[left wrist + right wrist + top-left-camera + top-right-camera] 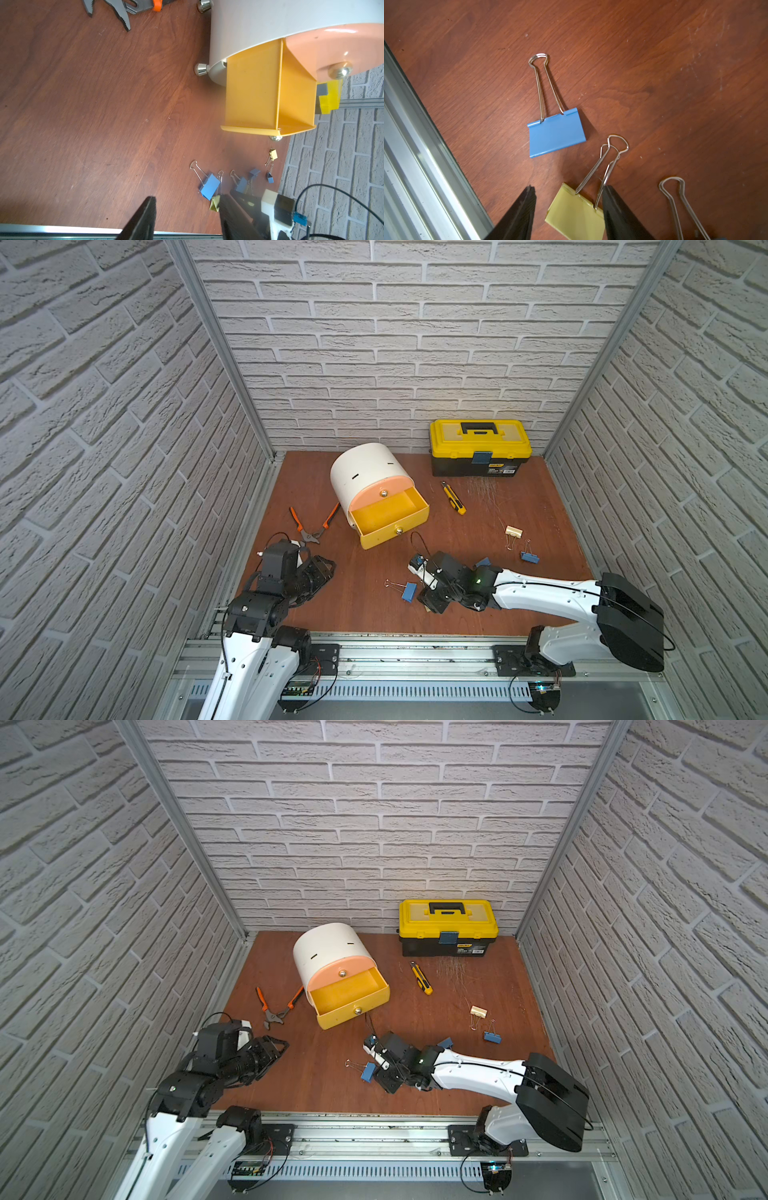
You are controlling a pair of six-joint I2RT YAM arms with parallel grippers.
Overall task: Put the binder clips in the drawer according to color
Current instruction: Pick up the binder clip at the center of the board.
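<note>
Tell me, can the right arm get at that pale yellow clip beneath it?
Probably yes. The right gripper hangs open right over the pale yellow clip, a finger on each side. The blue clip lies apart, so nothing seems to block it.

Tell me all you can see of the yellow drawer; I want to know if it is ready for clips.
The yellow drawer is glossy plastic, the bottom one of the white round-topped cabinet, under the peach front. It is pulled well out, level, its brass knob facing the arms. What shows of its inside holds no clips. Nothing but the cabinet touches it.
</note>
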